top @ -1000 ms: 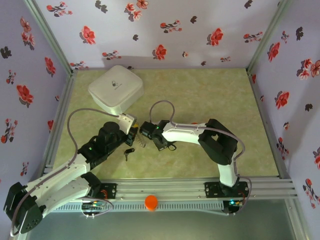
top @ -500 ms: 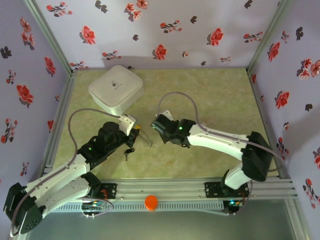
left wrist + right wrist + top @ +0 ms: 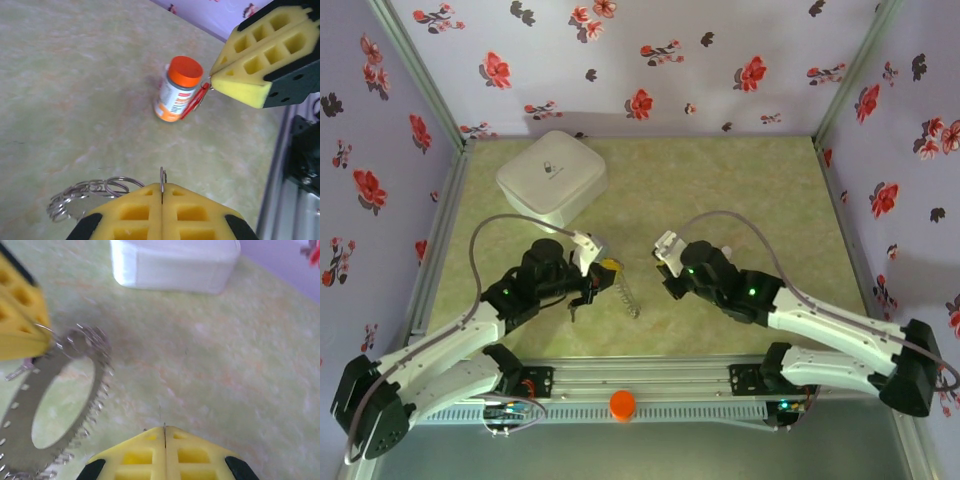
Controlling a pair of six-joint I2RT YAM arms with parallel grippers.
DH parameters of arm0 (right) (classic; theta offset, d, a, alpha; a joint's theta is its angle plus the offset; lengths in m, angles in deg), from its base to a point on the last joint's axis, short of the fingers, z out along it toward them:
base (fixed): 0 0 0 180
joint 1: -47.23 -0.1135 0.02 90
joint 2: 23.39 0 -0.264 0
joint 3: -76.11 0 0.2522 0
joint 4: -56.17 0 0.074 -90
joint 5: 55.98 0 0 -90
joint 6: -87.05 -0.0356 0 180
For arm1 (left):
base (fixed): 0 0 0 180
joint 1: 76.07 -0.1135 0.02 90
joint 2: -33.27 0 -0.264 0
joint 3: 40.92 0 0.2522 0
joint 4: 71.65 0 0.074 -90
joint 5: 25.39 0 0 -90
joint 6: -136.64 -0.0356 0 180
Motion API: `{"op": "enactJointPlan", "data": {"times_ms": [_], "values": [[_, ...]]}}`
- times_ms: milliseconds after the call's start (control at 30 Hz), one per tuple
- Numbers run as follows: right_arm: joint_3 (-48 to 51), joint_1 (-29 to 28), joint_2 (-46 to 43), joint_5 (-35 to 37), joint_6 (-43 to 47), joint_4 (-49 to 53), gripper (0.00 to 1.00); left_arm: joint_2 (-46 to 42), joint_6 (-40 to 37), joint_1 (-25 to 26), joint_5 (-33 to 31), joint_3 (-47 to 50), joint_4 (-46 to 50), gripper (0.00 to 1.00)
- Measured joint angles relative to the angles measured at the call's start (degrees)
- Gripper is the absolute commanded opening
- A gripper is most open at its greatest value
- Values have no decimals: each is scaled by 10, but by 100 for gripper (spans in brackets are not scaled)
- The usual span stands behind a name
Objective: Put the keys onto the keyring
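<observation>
My left gripper (image 3: 603,268) is shut on a thin split ring (image 3: 162,179) linked to the keyring (image 3: 627,297), which dangles below its tips. In the right wrist view the keyring (image 3: 17,410) is a flat grey ring with a wide hole and a toothed rim, hanging from the left gripper's fingers (image 3: 20,325). My right gripper (image 3: 663,265) is shut, and the red key (image 3: 196,102) hangs from its tips (image 3: 214,79). A sliver of metal shows between its pads (image 3: 165,429). A small black key (image 3: 574,305) lies on the table by the left gripper.
An orange-capped pill bottle (image 3: 177,90) stands just behind the hanging red key. A white square box (image 3: 552,178) sits at the back left. The aluminium rail (image 3: 660,380) runs along the near edge, and flowered walls close in the table.
The right gripper has risen, leaving a gap to the left gripper. The left gripper has shifted slightly right, and the keyring now hangs lower and further right.
</observation>
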Motion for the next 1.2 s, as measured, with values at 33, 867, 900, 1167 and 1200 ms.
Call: {"op": "enactJointPlan", "data": {"times_ms": [33,867,900,1167,1200], "values": [[13,0,-15,-9,17,-11,0,10,3,0,11,-8,2,0],[60,-43,-61,-105,282,-76,0,85,35,8,160,-51,3,0],[60,-44,-57,-105,285,-80,0,86,35,8,161,-51,3,0],[60,-49,-48,-104,296,-104,0,90,31,12,163,-51,3,0],[60,-49,-48,-104,297,-106,0,90,31,12,163,-51,3,0]]}}
